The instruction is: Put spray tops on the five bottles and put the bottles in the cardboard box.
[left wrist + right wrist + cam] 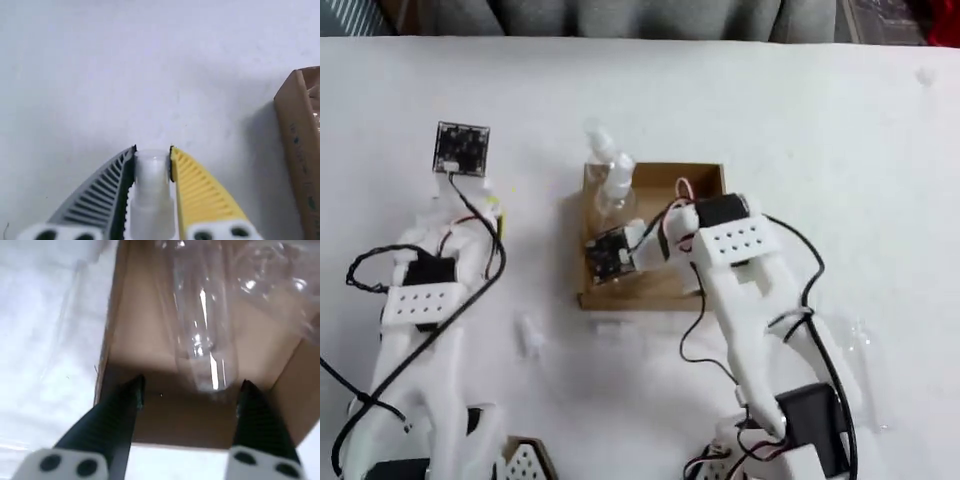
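Robotics bench, probably a lab or hobby room: white-covered table (740,100); bare circuit board (462,148) and loose black cable (817,285) on plastic left arm (415,300) and right arm (750,320); grey padded seating (620,18) beyond the table's far edge.

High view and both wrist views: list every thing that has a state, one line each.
left end effector: shut on the spray top.
right end effector: open, over the cardboard box.
spray top: gripped, not on any bottle.
cardboard box: open-topped.
bottle: lying inside the box, ungripped.
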Controlling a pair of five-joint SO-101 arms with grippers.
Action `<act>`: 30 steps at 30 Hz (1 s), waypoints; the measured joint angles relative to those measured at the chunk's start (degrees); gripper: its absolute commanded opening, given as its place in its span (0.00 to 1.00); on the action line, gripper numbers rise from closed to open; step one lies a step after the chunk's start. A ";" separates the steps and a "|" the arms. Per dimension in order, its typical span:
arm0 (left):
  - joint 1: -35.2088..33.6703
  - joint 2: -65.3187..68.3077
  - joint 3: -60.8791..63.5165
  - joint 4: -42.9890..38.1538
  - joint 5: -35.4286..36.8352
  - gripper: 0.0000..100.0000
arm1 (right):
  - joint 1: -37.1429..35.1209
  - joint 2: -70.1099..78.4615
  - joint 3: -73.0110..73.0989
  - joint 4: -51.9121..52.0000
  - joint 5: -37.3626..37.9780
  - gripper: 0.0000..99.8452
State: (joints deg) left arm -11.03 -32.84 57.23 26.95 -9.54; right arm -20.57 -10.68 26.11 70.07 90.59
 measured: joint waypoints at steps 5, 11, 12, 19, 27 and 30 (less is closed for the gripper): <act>0.18 0.00 0.00 0.00 -0.09 0.02 | -1.85 3.52 0.00 -0.18 0.09 0.25; 0.97 3.34 0.00 0.00 -0.09 0.02 | -2.46 7.74 0.00 -3.52 0.18 0.25; 1.05 4.57 -0.09 0.00 -0.09 0.02 | -2.46 8.44 0.00 -3.96 0.18 0.25; 1.05 8.35 -0.35 0.00 -0.09 0.02 | -2.46 11.87 0.00 -6.59 0.26 0.25; 0.97 8.44 -1.41 0.00 -0.79 0.02 | -2.55 14.33 -0.53 -8.79 3.08 0.03; 1.23 8.44 -1.41 0.00 -2.20 0.02 | -2.46 14.33 -1.67 -8.88 3.08 0.01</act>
State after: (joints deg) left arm -9.80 -24.40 55.82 26.95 -11.74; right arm -23.03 3.65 24.44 61.19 93.67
